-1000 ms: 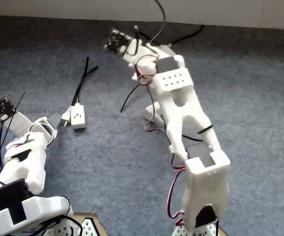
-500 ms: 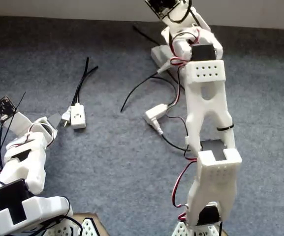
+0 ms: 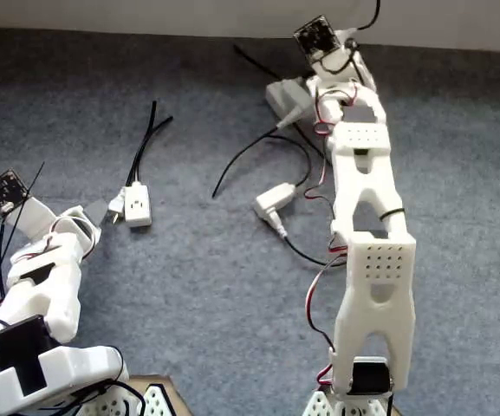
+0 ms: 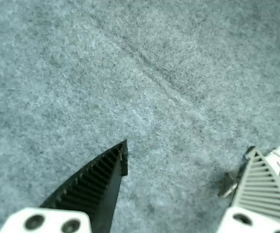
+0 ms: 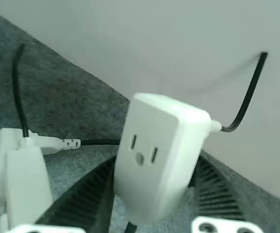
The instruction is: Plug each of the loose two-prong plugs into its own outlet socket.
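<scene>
right gripper (image 5: 155, 165) clamped on a white socket (image 5: 159, 145), held up off the carpet (image 5: 76, 111); white block (image 5: 18, 174) just beside it. left gripper (image 4: 188, 148) fingers apart, plug prongs (image 4: 228, 182) just beside its light finger. loose plug (image 3: 271, 204) lies much nearer the robot than the right gripper.

Here's the right gripper (image 5: 154, 194), and it's got a white outlet socket (image 5: 161, 155) clamped between its black ribbed fingers (image 5: 89, 196), one pressing on each side of the block. The socket's face is turned to the camera: two slots and a round hole below them, nothing plugged in. A black cord (image 5: 246, 97) leaves its far corner and runs up across the pale wall (image 5: 154, 48). Down on the grey carpet (image 5: 62, 102), just beside the gripper, lies a second white block (image 5: 18, 179). Plug or socket, it's hard to call from this angle. It has a ribbed white sleeve (image 5: 57, 142) feeding a black cable (image 5: 18, 87).
</scene>
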